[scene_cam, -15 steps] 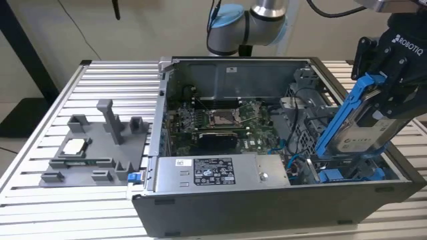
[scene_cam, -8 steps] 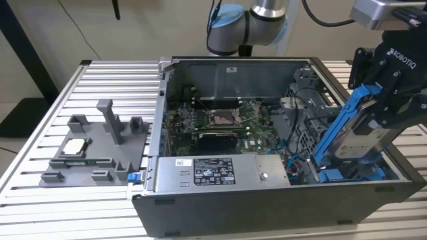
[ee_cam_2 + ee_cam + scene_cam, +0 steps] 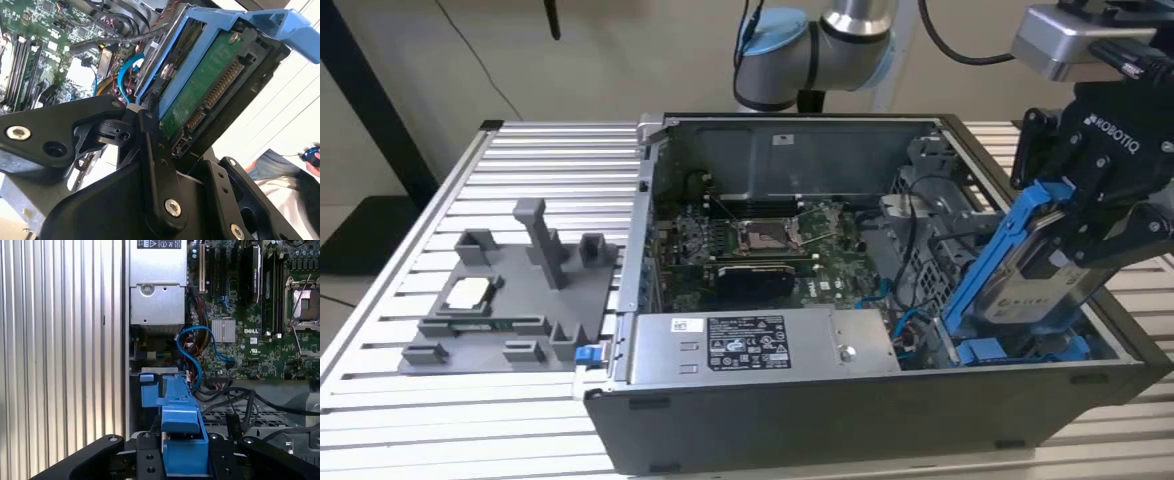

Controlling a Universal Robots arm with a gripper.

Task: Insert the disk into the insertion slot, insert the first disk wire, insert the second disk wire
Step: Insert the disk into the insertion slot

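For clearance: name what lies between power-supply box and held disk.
A looped blue cable, in the first wrist view, between power-supply box and disk.

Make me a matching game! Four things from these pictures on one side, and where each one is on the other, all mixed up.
Things:
1. disk
2. power-supply box
3. fixture tray
4. motherboard

Places:
A. on the table, outside the computer case
B. lying flat at the bottom of the open computer case
C. held tilted in the gripper, above the case
D. inside the case, against its near wall

Pairs: 1-C, 2-D, 3-A, 4-B
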